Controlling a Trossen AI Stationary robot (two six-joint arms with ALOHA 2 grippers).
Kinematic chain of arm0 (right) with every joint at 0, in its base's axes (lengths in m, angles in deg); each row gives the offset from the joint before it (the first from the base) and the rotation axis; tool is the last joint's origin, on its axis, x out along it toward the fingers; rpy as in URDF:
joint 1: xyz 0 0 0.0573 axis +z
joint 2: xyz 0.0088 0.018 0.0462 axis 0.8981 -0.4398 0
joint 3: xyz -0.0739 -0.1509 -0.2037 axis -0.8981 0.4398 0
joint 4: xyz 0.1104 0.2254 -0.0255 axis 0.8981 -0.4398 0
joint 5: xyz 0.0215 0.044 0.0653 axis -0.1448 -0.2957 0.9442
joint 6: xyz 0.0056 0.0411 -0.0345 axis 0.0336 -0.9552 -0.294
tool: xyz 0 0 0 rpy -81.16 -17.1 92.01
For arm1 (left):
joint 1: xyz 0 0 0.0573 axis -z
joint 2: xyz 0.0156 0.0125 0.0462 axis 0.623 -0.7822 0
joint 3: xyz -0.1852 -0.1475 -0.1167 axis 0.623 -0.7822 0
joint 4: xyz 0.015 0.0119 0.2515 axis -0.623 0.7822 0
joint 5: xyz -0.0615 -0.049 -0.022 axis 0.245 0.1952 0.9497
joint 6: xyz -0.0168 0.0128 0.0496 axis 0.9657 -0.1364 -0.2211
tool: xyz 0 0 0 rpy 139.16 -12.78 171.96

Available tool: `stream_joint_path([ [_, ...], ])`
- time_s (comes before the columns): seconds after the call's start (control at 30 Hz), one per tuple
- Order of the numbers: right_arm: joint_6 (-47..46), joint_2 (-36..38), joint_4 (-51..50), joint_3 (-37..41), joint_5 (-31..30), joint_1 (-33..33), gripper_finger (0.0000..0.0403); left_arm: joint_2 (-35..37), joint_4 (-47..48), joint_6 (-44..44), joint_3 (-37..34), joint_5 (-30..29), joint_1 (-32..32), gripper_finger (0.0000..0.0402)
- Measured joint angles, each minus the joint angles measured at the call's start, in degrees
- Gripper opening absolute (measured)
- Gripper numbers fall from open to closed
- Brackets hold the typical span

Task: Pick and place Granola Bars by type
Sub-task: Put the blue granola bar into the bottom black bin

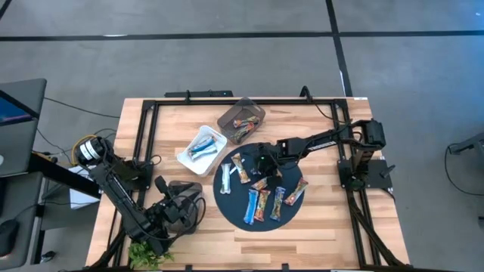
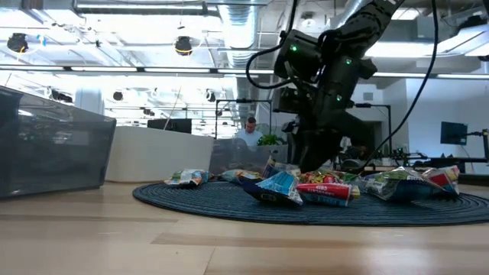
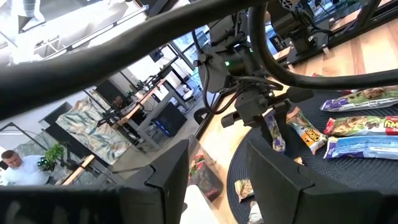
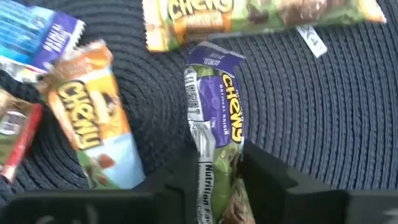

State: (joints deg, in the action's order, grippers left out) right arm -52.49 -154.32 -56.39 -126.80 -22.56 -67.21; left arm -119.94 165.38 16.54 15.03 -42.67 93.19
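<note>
Several granola bars lie flat on a round dark mat (image 1: 233,210): blue ones (image 1: 251,205), orange ones (image 1: 240,168) and a green one (image 4: 249,15). My right gripper (image 1: 263,165) stands over the mat's far part, slanting down, closing on a purple-wrapped bar (image 4: 214,106). The same bar (image 3: 275,132) shows below its fingers in the left wrist view. My left gripper (image 3: 217,180) waits near the table's front left (image 1: 189,198), open, nothing between its fingers. My right gripper is closing its two fingers around the purple bar's middle, one on each long edge. The fingers come slanting down from the table's right side. The bar reaches left past them over the mat; whether its far end (image 4: 214,59) rests there I cannot tell.
A white tray (image 1: 202,149) with blue bars and a dark tray (image 1: 242,121) with mixed bars stand beyond the mat's far left. A black frame (image 1: 147,151) runs around the table. A small plant (image 1: 147,255) sits at the front left.
</note>
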Motion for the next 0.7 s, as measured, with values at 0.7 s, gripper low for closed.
stream_joint_path([
  [0.7,13.0,-0.2,16.7,-10.6,-2.6,9.2,0.003,1.9,1.8,-0.5,0.6,-2.3,2.8,0.0153],
])
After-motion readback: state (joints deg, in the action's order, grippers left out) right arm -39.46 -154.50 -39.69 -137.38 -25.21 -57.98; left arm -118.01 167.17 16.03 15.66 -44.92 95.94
